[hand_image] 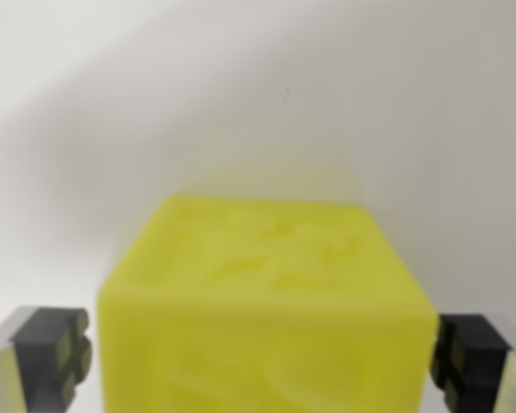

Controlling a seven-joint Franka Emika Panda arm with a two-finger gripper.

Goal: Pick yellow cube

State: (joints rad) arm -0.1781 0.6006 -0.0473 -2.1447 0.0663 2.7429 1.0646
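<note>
A large yellow cube [267, 310] fills the lower middle of the wrist view, close to the camera and slightly out of focus. Its top face and the face turned toward the camera both show, and the bottom of the cube runs off the lower edge of the picture. The hand [262, 361] straddles it: one dark finger pad [56, 353] sits at the wrist view's left, with a narrow gap between it and the cube, and the other pad [469, 357] sits at the wrist view's right, at or almost at the cube's side. The hand is spread wide, released rather than gripping, with the cube between its fingers. Behind the cube lies a plain pale worktop [258, 95], softly shadowed, with one tiny dark speck [285, 89].
</note>
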